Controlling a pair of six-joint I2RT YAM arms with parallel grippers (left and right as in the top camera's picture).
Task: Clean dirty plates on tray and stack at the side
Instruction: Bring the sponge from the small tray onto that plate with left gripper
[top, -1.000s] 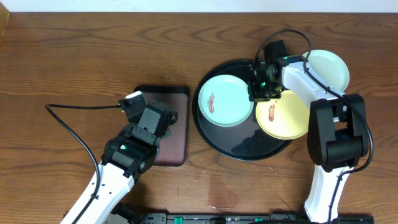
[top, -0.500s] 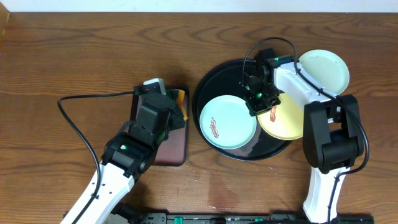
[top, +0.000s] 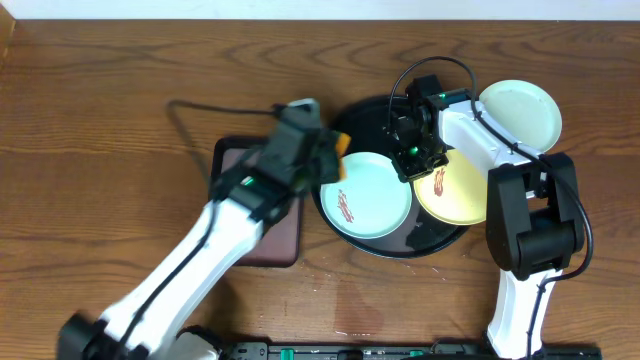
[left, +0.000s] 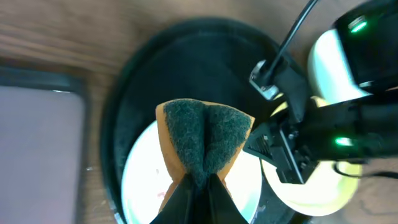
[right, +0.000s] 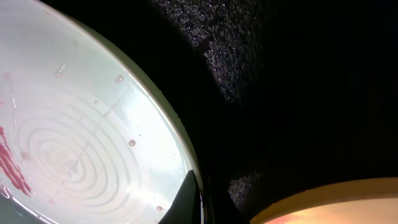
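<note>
A light blue plate (top: 370, 198) with a red smear (top: 343, 205) lies on the front left of the black tray (top: 400, 250). My right gripper (top: 412, 172) is shut on that plate's right rim; in the right wrist view its tips (right: 199, 200) pinch the edge of the plate (right: 81, 143). A pale yellow plate (top: 458, 192), also smeared, lies beside it on the tray. My left gripper (top: 322, 156) holds an orange sponge with a dark green scrub face (left: 205, 134) above the blue plate's left edge (left: 143, 180), jaws (left: 199, 185) shut on it.
A third pale plate (top: 520, 112) sits on the table off the tray's far right rim. A dark brown rectangular tray (top: 285, 238) lies left of the black tray, partly under my left arm. The right arm (left: 311, 137) crosses the tray's right side.
My left arm swung right from the brown tray to above the black tray, carrying the sponge. My right gripper pulled the blue plate toward the tray's front, then held still.
</note>
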